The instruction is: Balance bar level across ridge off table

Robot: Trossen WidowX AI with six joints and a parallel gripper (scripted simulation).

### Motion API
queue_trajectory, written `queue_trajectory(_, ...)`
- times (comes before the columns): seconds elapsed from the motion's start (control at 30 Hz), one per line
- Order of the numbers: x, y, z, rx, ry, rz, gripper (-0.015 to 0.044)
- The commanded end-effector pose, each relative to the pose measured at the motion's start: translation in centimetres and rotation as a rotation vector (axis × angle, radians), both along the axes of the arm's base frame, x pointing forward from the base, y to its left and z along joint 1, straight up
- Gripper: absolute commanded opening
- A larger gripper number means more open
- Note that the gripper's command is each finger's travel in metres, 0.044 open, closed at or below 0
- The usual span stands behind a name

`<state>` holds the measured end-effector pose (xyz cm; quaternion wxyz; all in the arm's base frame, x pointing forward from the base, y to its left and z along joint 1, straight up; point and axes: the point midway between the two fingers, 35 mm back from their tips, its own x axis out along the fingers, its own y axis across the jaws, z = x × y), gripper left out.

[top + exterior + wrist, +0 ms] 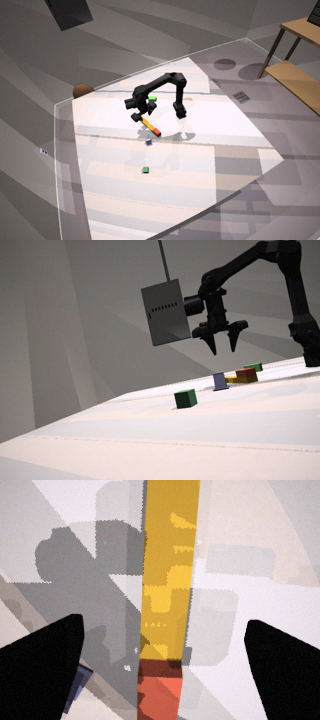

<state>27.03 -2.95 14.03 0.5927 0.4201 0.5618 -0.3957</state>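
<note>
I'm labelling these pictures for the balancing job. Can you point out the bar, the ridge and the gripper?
bar (170, 540): wrist view, on its yellow top face.
ridge (219, 380): exterior view, on its blue side wall.
gripper (223, 351): exterior view, midway between the open fingertips.
</note>
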Motion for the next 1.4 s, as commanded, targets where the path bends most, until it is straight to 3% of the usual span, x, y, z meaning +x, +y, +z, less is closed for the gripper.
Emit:
queue_trajectory(0.0, -0.2, 0.3, -0.1, -0.005, 0.032, -0.016, 0.0315)
queue_trajectory(0.17, 0.0, 0.3, -1.3, -0.005, 0.031, -0.016, 0.0315)
queue_trajectory(0.47, 0.0, 0.3, -6.7, -0.005, 0.032, -0.016, 0.0315)
queue_trajectory(1.37, 0.0, 0.3, -9.4, -0.005, 0.032, -0.016, 0.0315)
